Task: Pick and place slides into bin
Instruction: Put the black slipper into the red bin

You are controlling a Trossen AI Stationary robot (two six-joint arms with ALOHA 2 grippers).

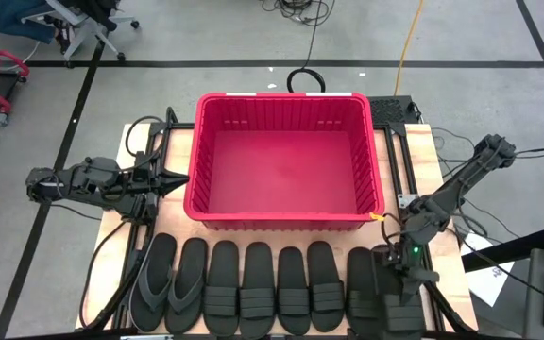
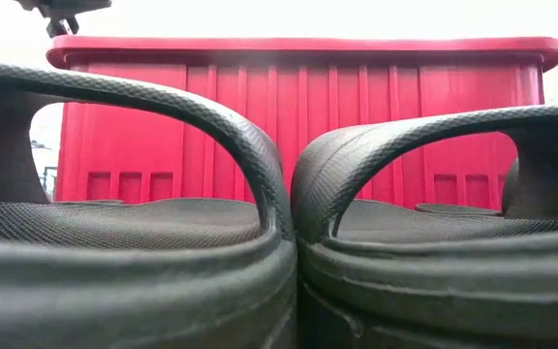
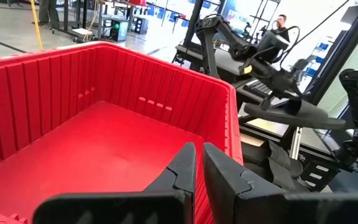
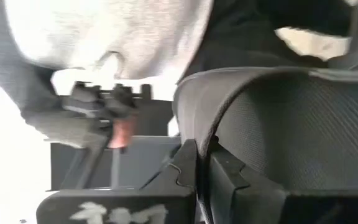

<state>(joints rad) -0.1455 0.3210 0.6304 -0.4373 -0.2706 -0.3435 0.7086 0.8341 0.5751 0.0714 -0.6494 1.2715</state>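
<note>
I see a light wooden table (image 1: 406, 156) carrying the red bin (image 1: 283, 215) toward its far side. Along the near edge a row of black slides (image 1: 253, 288) lies side by side, soles down, the two thong-strapped ones at the left end.

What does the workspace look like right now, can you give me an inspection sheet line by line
Surface: wooden table, mostly covered.
Job's things: red bin holds no slides; seven black slides in a row along the near edge, two thong-strapped at its left end.
Clutter: nothing seen.
Grippers: right gripper shut on the strap of another slide; left gripper shut, beside the bin's left wall.
Cables: black loops along the table's left edge; yellow cable on the floor.
Surroundings: office chair, paper, a person far off.
</note>
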